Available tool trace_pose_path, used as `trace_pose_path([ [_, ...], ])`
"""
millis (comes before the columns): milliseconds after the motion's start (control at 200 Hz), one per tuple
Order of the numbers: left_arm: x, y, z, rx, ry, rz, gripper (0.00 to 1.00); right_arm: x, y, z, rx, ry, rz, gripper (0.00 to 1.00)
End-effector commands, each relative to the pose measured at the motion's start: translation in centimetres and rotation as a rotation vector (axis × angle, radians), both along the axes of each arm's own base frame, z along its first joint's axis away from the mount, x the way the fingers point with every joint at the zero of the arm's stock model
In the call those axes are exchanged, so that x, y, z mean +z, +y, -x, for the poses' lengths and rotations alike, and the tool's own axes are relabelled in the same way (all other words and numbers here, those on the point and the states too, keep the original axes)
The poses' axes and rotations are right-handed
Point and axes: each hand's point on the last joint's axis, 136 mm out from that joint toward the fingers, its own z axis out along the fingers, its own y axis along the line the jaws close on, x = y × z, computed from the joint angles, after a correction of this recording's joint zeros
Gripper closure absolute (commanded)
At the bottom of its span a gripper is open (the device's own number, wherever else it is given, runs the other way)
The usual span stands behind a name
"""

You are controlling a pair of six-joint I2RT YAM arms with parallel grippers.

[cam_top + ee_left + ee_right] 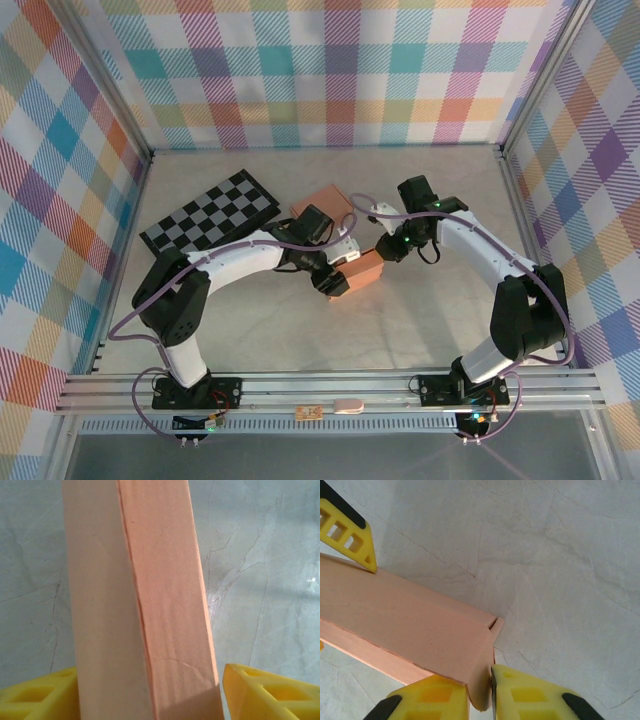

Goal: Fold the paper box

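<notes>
Near the middle of the worktop [300, 330], between the two arms, stands the paper box [362, 268] – an orange card body, already raised off the flat. Its long side walls are creased and upright, and one end shows a folded corner with a narrow flap edge sticking out.

Left tool [145, 685]: jaws set wide, one yellow finger [270, 690] on each side of the box's narrow body. The pads appear to bear on its faces, so it is judged to be steadying the box across its width.

Right tool [480, 700]: jaws nearly together, pinching the thin end flap of the box between the fingertips.

Progress: the main walls look formed, so the task is judged to be past its middle. What is left, as far as can be seen, is tucking this end flap home and closing any remaining ends – the far end of the box is hidden by the arms.

Contents: the inside of the box cannot be seen.

Other items: a second orange card piece [322, 205] lies just beyond the box, partly under the left arm; whether it is joined to the box cannot be told. A checkerboard [210, 215] lies flat at far left, well apart from the work.
</notes>
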Motion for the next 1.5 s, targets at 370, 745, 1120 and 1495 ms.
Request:
trace_pose_path([
  [370, 0.4, -0.7, -1.3, 0.016, -0.071, -0.021, 0.45, 1.7, 0.6, 0.1, -0.003, -0.006, -0.016, 0.96],
  [745, 0.6, -0.4, -1.4, 0.018, -0.086, -0.036, 0.51, 2.8, 0.8, 0.5, 0.005, 0.004, 0.034, 1.00],
  [1120, 0.6, 0.3, -1.5, 0.022, -0.102, -0.073, 0.44, 2.2, 0.9, 2.1, -0.065, 0.097, 0.073, 1.00],
  [1495, 0.6, 0.5, -1.7, 0.035, -0.105, -0.083, 0.36, 2.4, 1.0, 3.3, -0.121, 0.168, 0.062, 1.00],
])
